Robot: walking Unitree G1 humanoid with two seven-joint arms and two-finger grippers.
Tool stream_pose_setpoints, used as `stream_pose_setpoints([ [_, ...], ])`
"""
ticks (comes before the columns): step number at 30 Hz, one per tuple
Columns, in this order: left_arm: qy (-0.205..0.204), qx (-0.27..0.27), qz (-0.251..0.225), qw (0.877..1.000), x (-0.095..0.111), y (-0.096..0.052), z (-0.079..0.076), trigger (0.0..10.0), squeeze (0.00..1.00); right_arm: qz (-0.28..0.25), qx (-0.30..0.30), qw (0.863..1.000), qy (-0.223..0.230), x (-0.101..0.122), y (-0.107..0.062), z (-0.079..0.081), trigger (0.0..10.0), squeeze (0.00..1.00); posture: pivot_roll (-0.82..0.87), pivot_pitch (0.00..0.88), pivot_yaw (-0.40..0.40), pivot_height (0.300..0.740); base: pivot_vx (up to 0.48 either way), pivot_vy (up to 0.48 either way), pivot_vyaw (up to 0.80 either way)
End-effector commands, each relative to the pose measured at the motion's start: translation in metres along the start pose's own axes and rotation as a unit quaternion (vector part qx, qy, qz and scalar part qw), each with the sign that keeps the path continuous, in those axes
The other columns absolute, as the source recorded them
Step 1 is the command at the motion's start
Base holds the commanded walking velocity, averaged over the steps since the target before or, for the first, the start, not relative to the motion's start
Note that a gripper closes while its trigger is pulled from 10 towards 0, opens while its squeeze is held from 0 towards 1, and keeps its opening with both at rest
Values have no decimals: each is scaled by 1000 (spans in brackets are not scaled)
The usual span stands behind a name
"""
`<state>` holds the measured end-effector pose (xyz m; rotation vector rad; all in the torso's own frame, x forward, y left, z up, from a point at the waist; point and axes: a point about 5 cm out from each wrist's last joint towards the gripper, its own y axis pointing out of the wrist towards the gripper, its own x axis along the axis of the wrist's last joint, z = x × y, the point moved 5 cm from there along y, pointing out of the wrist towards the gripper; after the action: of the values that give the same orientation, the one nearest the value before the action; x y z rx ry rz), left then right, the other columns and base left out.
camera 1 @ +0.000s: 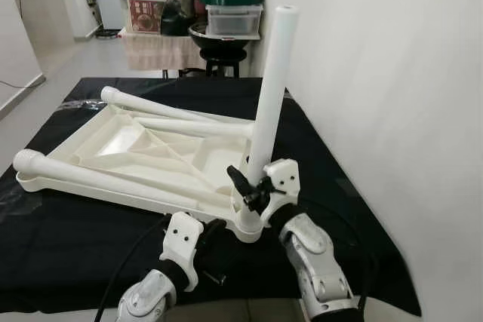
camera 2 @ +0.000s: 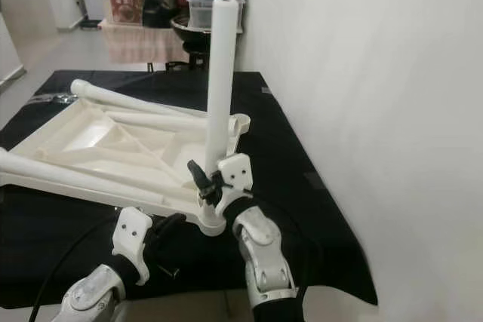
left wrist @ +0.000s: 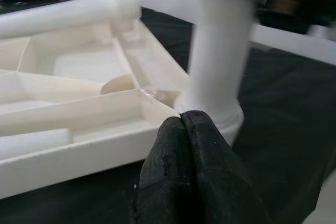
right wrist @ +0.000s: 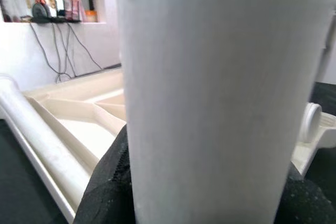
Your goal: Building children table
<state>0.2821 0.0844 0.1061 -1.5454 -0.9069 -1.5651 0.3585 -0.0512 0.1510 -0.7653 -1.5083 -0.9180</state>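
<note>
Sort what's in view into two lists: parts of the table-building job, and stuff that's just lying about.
Job in hand:
- upside-down tabletop
- upright leg, gripped near its base by the right gripper
- loose legs lying across the tabletop
- left gripper, shut, beside the leg's socket

Lying about:
- black cloth
- green-lidded container
- orange-lidded box

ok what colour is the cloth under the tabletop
Black. The cloth shows best in the left eye view, spread beneath the cream tabletop.
</note>
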Motion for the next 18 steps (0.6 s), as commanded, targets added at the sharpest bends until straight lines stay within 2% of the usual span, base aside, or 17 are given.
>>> stream_pose_setpoints([
  [1,7,-4,11,1000,-4,-1,1,10000,0,39,-39,998,-13,-23,-9,-18,0,0,-12,0,-40,740,0,0,0],
  [5,7,4,11,1000,-4,0,3,10000,0,52,-62,997,0,-28,-12,-24,0,0,-6,0,-48,740,0,0,0],
  [7,7,4,11,1000,-5,0,3,10000,0,67,-67,995,-10,-30,-12,-21,0,0,1,0,-53,740,0,0,0],
  [8,7,3,12,1000,-5,0,3,10000,0,80,-79,993,-20,-32,-12,-21,4078,0,4,0,-52,740,0,0,0],
  [9,7,3,12,1000,-5,0,3,10000,0,80,-79,993,-20,-32,-12,-21,4078,0,4,0,-52,740,0,0,0],
  [10,7,3,12,1000,-5,0,3,10000,0,82,-75,994,-13,-32,-11,-18,10000,0,13,0,-50,740,0,0,0],
  [13,6,3,13,1000,-6,0,3,10000,0,78,-65,995,-3,-29,-10,-14,10000,0,13,0,-50,740,0,0,0],
  [14,5,3,14,1000,-6,0,3,10000,0,66,-19,997,16,-24,-4,-6,10000,1000,16,0,-50,740,0,0,0],
  [17,5,2,14,1000,-7,0,3,10000,0,58,14,998,28,-20,1,-1,10000,1000,16,0,-50,740,0,0,0],
  [18,4,2,15,1000,-7,0,2,10000,0,54,69,995,39,-15,5,5,10000,1000,21,0,-52,740,0,0,0],
])
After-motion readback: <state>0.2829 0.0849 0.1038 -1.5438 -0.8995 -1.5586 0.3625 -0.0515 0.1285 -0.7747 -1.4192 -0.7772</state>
